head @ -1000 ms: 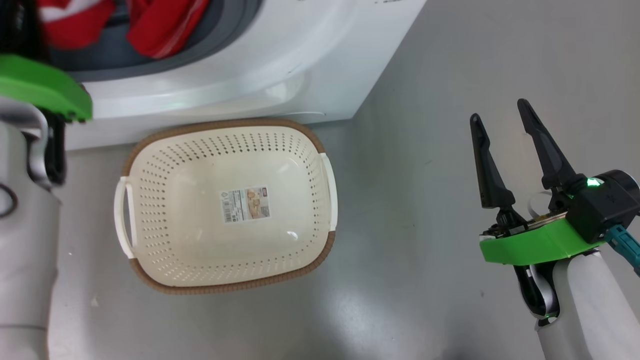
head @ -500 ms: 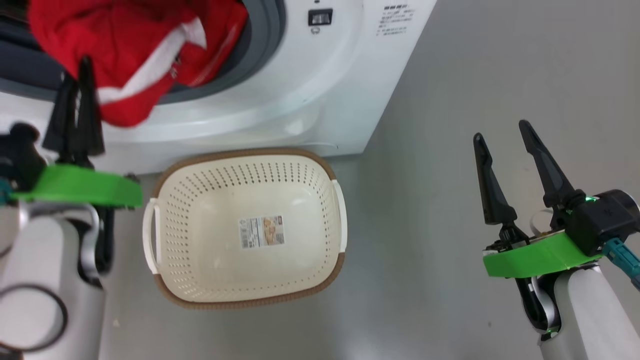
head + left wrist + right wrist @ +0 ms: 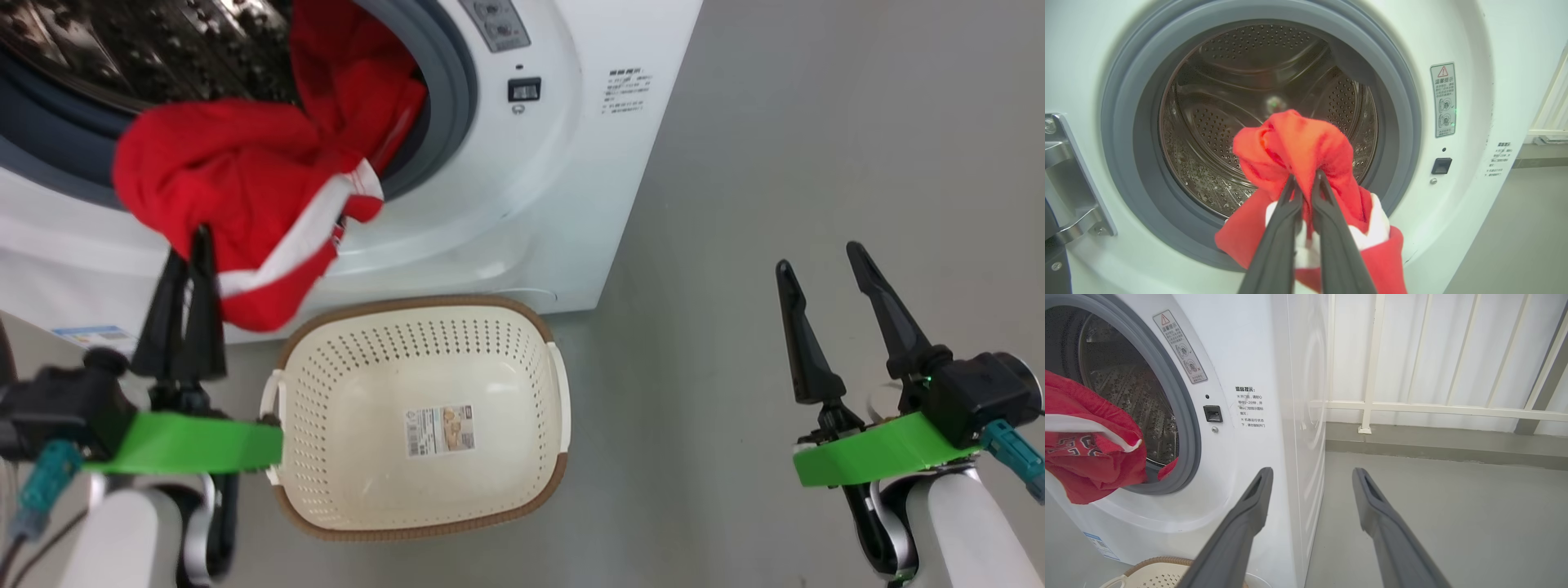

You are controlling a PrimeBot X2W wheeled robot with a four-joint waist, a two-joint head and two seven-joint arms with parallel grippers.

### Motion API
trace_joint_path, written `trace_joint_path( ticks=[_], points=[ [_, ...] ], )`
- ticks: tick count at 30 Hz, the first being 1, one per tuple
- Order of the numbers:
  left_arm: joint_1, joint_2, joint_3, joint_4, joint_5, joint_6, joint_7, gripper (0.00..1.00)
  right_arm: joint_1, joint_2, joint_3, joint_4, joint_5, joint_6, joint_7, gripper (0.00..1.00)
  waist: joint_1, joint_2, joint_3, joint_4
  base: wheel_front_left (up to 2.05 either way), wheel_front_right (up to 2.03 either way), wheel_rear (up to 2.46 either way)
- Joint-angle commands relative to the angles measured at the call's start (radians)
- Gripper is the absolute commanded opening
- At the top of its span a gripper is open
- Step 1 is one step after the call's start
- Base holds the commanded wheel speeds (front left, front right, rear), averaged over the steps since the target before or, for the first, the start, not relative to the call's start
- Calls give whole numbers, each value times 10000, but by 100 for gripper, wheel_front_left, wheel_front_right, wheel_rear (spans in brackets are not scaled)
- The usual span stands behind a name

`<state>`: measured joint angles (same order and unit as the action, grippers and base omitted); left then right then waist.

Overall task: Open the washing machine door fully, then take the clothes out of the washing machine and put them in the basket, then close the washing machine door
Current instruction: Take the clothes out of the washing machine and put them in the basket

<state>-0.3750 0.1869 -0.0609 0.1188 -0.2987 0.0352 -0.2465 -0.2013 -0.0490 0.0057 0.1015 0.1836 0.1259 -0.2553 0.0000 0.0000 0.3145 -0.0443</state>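
My left gripper [image 3: 196, 245] is shut on the red clothes [image 3: 245, 196], which hang out of the washing machine [image 3: 506, 212] mouth and trail back into the steel drum [image 3: 1241, 102]. In the left wrist view the left gripper [image 3: 1304, 179] pinches a bunch of the red clothes [image 3: 1298, 143] with white lining below. The cream basket [image 3: 359, 457] stands on the floor below and right of the hanging garment, holding nothing. My right gripper [image 3: 820, 265] is open over bare floor at the right, and the right gripper [image 3: 1310, 475] faces the machine's corner. The door is out of view; its steel hinge [image 3: 1065, 179] shows.
Grey floor [image 3: 775, 122] spreads to the right of the washing machine. A white railing [image 3: 1412, 404] and a low ledge stand behind the machine's side. A warning sticker [image 3: 1443, 100] and a door latch [image 3: 1441, 165] sit to the right of the grey seal.
The head camera has tilted up, so more of the drum shows. My left gripper has drawn the red clothes out of the drum and up toward the basket. The right gripper stays open.
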Motion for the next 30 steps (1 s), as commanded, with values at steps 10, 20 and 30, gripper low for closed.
trace_joint_path(
  ticks=[10, 20, 30],
  points=[
    [1600, -195, 123, -1895, -164, 372, 170, 0, 360, -12, 154, -255, -99, 48, -65, 100, 0, 0, -614, 65, 0, 0, 0],
    [2091, -648, -498, -1273, -685, 133, 632, 0, 467, -12, 262, -189, -191, 48, -65, 100, 0, 0, -609, 61, 0, 0, 0],
    [960, -959, -1002, 1700, -1145, -395, 656, 0, 257, -12, 482, -144, -165, 48, -65, 100, 0, 0, -27, -200, 0, 0, 0]
  ],
)
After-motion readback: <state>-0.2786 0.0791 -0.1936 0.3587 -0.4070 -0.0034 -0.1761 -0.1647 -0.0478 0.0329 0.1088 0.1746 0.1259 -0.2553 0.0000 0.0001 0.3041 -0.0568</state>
